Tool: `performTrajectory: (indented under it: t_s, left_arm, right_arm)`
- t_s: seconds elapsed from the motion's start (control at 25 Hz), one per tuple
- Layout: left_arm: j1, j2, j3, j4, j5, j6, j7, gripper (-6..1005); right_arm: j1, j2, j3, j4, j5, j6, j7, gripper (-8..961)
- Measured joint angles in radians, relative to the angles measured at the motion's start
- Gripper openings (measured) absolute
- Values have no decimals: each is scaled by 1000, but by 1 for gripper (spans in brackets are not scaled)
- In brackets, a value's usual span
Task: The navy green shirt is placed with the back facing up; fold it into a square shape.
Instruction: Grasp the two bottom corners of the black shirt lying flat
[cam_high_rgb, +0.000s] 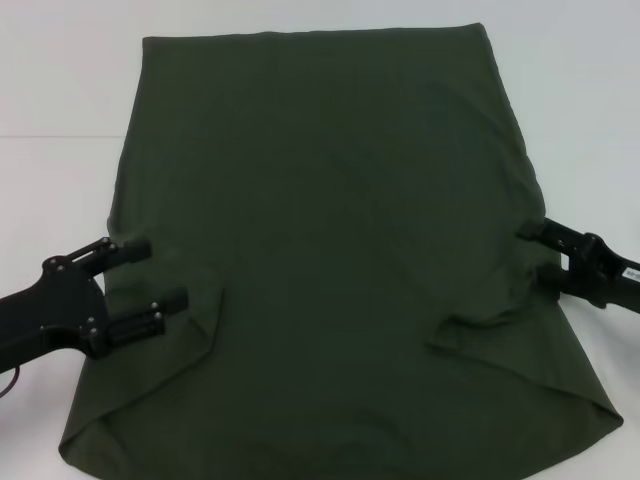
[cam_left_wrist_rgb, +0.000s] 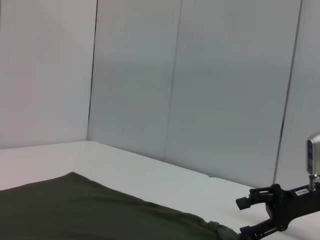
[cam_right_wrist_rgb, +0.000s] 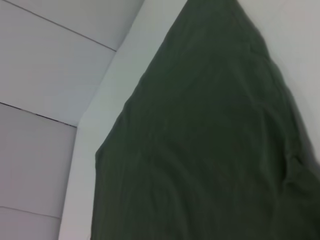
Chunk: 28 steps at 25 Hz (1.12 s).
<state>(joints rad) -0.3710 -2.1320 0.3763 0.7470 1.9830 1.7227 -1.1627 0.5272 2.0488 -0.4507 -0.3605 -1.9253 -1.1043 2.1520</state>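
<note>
Lying flat on the white table (cam_high_rgb: 60, 90) is one dark olive green shirt (cam_high_rgb: 330, 250), plain side up, both sleeves folded inward. Two grippers flank it: the left gripper (cam_high_rgb: 150, 285) with fingers spread over the left sleeve fold, holding nothing; the right gripper (cam_high_rgb: 535, 250) parted at the right edge, also empty

No legible text, brand, number or sign was found in any view. One small white label (cam_high_rgb: 631, 270) sits on the black right arm at the right edge of the head view; its print cannot be read. The dark olive-green cotton shirt (cam_high_rgb: 330, 250) shows plain fabric only.
</note>
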Motion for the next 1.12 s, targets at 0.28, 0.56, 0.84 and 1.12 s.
performTrajectory:
  t_s: [0.28, 0.56, 0.84, 1.12]
  left_arm:
    - [0, 0, -5, 0, 0, 3, 0, 835]
    - [4, 1, -7, 0, 1, 5, 0, 835]
    - [13, 0, -21, 0, 0, 14, 0, 835]
    - [14, -5, -30, 0, 0, 20, 0, 834]
  right_arm:
    - [71, 15, 9, -2, 10, 4, -34, 924]
    - [138, 27, 1, 0, 76, -18, -112, 924]
    - [129, 26, 6, -11, 93, -58, -119, 925]
    - [-38, 15, 11, -12, 155, -113, -123, 924]
